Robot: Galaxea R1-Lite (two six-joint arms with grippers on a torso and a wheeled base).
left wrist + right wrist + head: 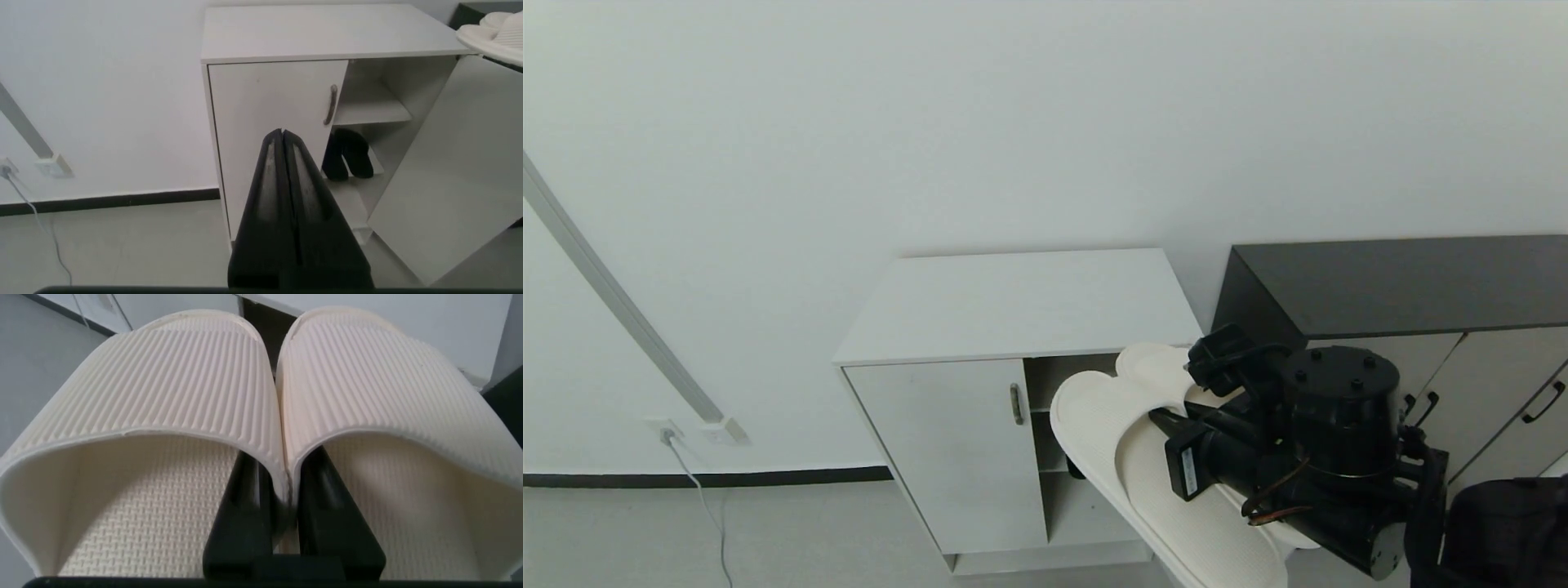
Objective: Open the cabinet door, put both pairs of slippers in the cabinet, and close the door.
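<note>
The head view looks forward and down from high up, taking in the white cabinet (1013, 306) against the wall, with the cream slippers (1094, 408) close below. The left wrist view faces that same cabinet from lower down, over the left gripper (282, 135). The right wrist view sits just behind the slippers, very near.

No readable text (label (1189, 472) illegible)

The white cabinet (1013, 302) has its right door (441, 163) open. Inside, the black slippers (350, 153) lie on a shelf. The cream ribbed slippers (1094, 408) are held side by side, raised before the opening.
</note>
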